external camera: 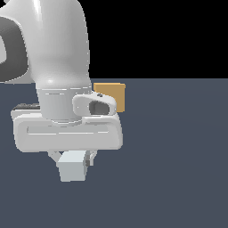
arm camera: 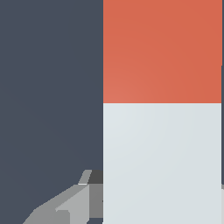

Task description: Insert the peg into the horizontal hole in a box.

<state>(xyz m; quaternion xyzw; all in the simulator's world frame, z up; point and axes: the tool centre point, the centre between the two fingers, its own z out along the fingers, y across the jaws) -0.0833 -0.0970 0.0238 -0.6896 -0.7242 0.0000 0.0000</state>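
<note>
In the exterior view the arm's white hand fills the left half, and my gripper (external camera: 73, 161) is shut on the peg (external camera: 71, 167), whose light grey end faces the camera just above the floor. The tan box (external camera: 114, 94) stands behind the hand, partly hidden by it; its hole is hidden. In the wrist view the peg (arm camera: 162, 162) fills the frame's right side, grey-white near the fingers (arm camera: 65, 205) and orange-red (arm camera: 162, 50) at its far end.
A dark blue-grey floor (external camera: 178, 156) stretches around the arm and to the exterior view's right. The background beyond the floor is black.
</note>
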